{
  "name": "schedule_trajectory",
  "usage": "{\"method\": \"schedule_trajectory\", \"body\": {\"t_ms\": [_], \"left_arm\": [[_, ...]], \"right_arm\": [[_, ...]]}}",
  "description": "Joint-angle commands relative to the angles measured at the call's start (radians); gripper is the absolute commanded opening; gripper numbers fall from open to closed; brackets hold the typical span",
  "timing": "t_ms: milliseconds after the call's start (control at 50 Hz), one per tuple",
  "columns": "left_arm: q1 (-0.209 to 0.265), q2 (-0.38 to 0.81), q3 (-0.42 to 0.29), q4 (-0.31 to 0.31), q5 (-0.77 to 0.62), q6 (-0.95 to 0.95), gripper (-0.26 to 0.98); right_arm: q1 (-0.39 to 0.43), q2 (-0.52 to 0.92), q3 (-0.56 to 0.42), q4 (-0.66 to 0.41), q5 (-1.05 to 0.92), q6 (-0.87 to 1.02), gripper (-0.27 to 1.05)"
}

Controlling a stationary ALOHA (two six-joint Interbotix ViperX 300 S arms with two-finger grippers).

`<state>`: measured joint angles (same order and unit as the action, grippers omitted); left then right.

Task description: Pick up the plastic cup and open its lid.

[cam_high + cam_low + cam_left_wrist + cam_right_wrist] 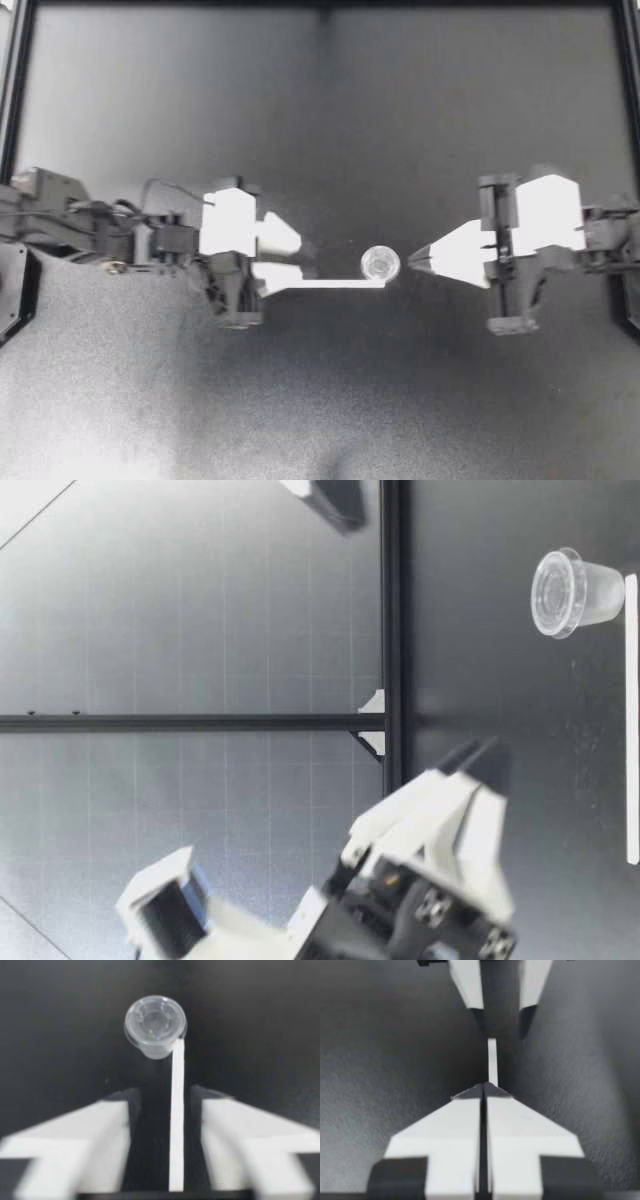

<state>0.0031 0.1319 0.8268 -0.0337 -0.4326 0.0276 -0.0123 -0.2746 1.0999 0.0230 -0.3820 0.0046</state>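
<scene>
One small clear cup (380, 263), lid (553, 593) on, stands upright between my open, empty left gripper (303, 256) and my closed, empty right gripper (411, 258).

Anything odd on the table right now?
A thin white flat strip lies on the black table, running from inside my open left claw to the small clear plastic cup; it has no part in the task. The cup stands upright, lid on.

Left gripper (305, 255), white strip (330, 284), right gripper (412, 260) beside cup (381, 263) — table (320, 400) otherwise open.
</scene>
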Motion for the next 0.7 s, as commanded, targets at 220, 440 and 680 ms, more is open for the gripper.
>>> {"method": "schedule_trajectory", "body": {"t_ms": [220, 440, 680], "left_arm": [[0.008, 0.147, -0.129, 0.002, -0.025, 0.012, 0.57], [0.023, 0.196, -0.146, 0.000, -0.097, 0.012, 0.56], [0.023, 0.241, -0.187, 0.002, -0.103, 0.012, 0.56]], "right_arm": [[-0.051, 0.144, -0.075, 0.003, 0.035, -0.002, -0.16], [-0.061, 0.207, -0.101, 0.002, 0.041, -0.003, -0.16], [-0.064, 0.216, -0.097, 0.003, 0.041, -0.003, -0.16]]}}
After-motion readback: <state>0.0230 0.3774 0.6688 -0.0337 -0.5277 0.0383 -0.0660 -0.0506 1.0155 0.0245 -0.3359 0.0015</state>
